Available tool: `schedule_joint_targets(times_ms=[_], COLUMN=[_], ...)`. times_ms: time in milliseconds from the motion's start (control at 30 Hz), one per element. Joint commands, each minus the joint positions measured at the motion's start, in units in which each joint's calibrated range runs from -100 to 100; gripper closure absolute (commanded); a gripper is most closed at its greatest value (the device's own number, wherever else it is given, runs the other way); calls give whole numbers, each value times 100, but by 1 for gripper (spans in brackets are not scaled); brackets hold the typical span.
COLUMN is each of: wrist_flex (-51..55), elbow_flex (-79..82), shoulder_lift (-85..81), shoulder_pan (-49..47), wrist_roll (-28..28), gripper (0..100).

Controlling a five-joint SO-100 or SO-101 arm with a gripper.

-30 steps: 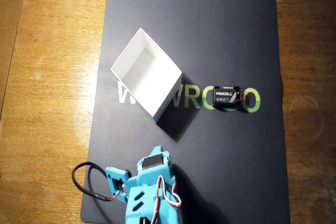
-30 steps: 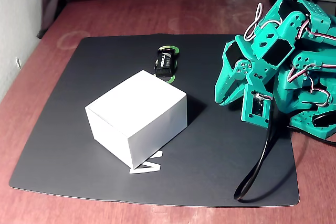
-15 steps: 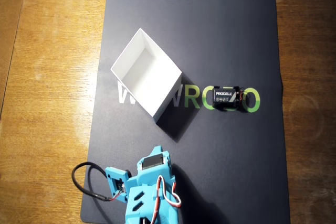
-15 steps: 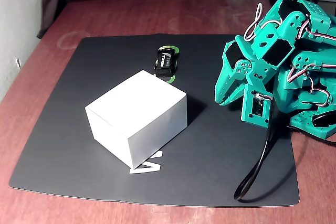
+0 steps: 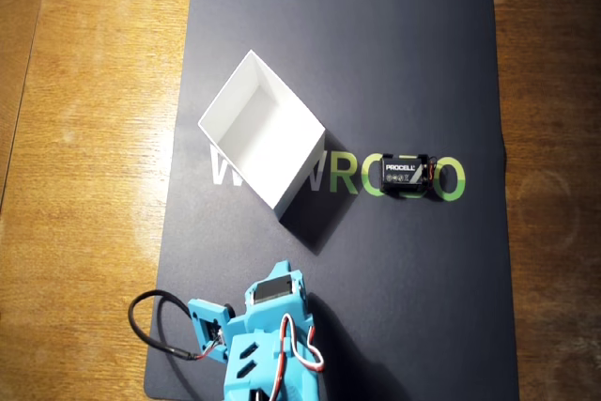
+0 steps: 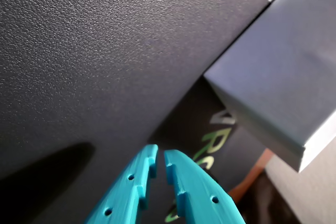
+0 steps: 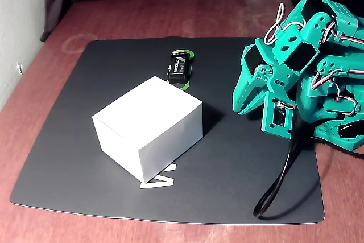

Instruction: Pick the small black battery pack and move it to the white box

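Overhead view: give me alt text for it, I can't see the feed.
A small black battery pack lies on a dark mat, apart from an open white box to its left. The blue arm sits at the bottom edge, touching neither.

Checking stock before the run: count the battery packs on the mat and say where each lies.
1. The small black rectangular battery pack lies on the dark mat over the green lettering, right of the square white box in the overhead view, apart from it. The box looks empty.
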Motion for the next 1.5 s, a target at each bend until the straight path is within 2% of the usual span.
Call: schedule_joint_targets(times_ms=[0, 433, 667, 767, 967, 1167, 1300, 1467], wrist_flex=[13, -57, 4, 4, 48, 1275, 1617, 1661], elbow_flex=[-16, -134, -1404, -2111, -4433, -6946, -7980, -8533], shoulder_lift=[1, 54, 176, 720, 2938, 5174, 6165, 6928], shoulder_pan=[-34, 71, 376, 482, 1526, 2769, 3555, 4388], wrist_roll=[-8, -19, -247, -225, -214, -214, -198, 921], gripper=[99, 99, 99, 99, 99, 99, 99, 99])
